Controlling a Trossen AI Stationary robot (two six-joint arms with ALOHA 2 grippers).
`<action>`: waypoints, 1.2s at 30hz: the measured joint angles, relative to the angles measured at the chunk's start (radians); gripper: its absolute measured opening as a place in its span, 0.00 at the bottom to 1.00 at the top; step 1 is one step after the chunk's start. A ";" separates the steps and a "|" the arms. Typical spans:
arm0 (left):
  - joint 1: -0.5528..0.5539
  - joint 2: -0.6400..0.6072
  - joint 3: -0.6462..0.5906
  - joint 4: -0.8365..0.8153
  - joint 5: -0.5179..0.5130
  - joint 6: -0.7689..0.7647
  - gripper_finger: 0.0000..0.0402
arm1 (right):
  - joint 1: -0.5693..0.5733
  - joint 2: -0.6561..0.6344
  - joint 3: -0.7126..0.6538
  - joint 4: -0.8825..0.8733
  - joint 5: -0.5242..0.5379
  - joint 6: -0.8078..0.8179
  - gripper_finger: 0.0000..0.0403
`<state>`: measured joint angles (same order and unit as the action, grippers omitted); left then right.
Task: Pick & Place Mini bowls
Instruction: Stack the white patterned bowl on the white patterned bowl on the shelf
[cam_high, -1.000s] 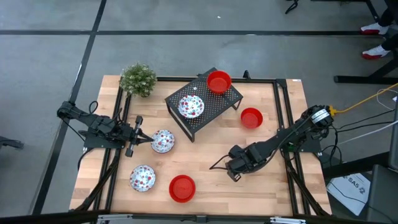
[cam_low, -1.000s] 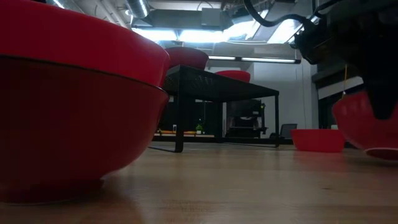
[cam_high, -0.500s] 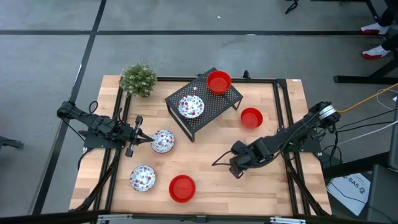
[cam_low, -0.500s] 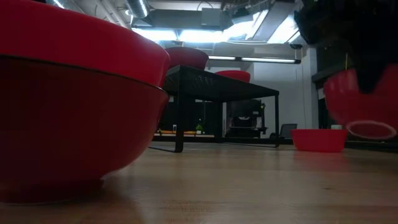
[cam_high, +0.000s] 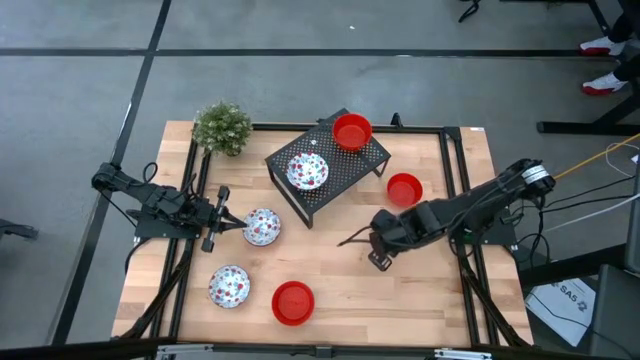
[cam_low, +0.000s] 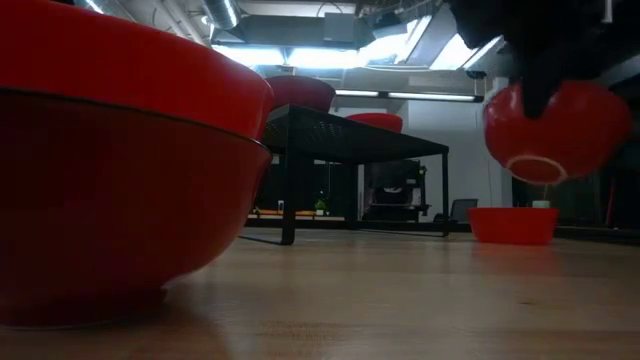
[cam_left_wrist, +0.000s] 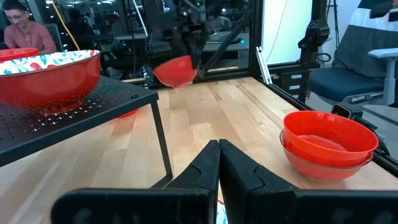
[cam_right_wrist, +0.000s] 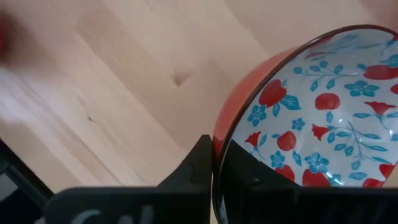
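My right gripper (cam_high: 379, 257) points steeply down over the table's middle right, shut on a mini bowl (cam_low: 548, 128) that is red outside and white with red and blue flowers inside (cam_right_wrist: 323, 124). My arm hides this bowl in the high view. A black mesh rack (cam_high: 330, 185) carries a red bowl (cam_high: 351, 131) and a floral bowl (cam_high: 307, 171). On the table stand two red bowls (cam_high: 404, 189) (cam_high: 293, 302) and two floral bowls (cam_high: 262, 227) (cam_high: 229, 286). My left gripper (cam_high: 238, 225) rests shut and level at the left, close beside a floral bowl. My right gripper pinches the bowl's rim (cam_right_wrist: 219, 134), one finger (cam_right_wrist: 239, 165) inside the bowl and one finger (cam_right_wrist: 198, 158) outside. The fingers come from above, slanting down. The bowl hangs tilted below them, lifted clear of the table, its foot ring (cam_low: 528, 168) showing in the low view.
A small green potted plant (cam_high: 222, 127) stands at the far left corner. Black frame rails (cam_high: 455, 190) run along the table's sides. Bare wood lies between the rack and the near edge. A seated person (cam_left_wrist: 28, 31) shows beyond the table.
My right gripper has risen and gone toward the table's far edge, staying shut on the bowl. The bowl, which was low over the table a second ago, now hangs well clear of it.
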<state>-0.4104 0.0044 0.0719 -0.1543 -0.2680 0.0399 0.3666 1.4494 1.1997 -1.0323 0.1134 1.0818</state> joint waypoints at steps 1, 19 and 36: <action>0.000 0.000 0.000 0.000 0.000 0.000 0.01 | -0.012 0.000 0.016 -0.014 0.001 -0.030 0.04; 0.000 0.000 0.000 0.000 0.000 0.000 0.01 | -0.193 0.000 0.382 -0.221 0.208 -0.447 0.04; 0.000 0.000 0.000 0.000 0.000 0.000 0.01 | -0.272 0.076 0.502 -0.088 0.287 -0.968 0.04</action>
<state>-0.4106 0.0040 0.0719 -0.1543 -0.2680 0.0399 0.0948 1.5251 1.7020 -1.1200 0.4004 0.1133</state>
